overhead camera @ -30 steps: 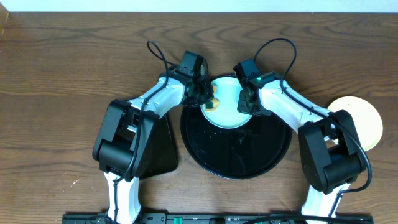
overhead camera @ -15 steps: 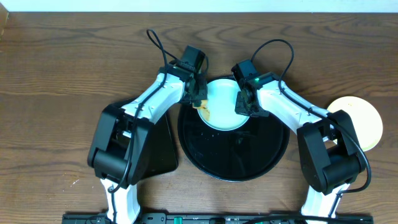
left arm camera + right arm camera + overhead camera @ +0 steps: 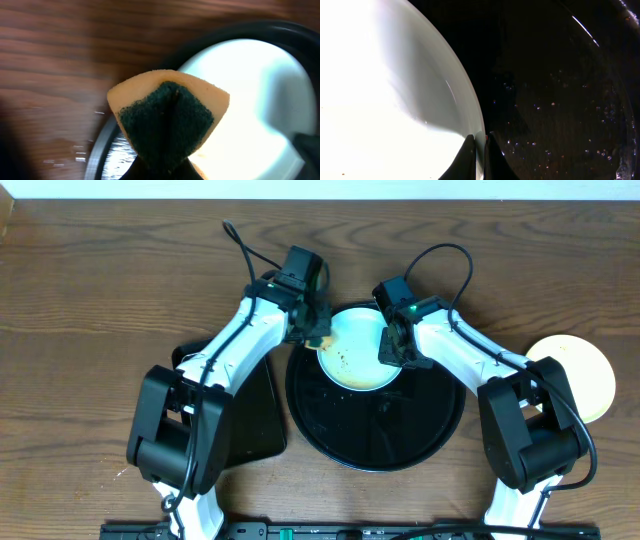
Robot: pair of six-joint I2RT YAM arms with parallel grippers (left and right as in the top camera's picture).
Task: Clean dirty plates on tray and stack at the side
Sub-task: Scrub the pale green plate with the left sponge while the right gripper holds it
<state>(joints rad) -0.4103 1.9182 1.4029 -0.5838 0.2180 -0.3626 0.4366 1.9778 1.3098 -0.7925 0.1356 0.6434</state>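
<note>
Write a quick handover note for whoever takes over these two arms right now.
Left gripper: shut on the sponge, at the left rim of the blue plate.
Right gripper: shut on that plate's right rim.
The blue plate is at the far side of the round tray, with brown smears visible on it.
Yellow plate lies off the tray, on the table at right.
Left to do: finish wiping, then stack it at the side.
</note>
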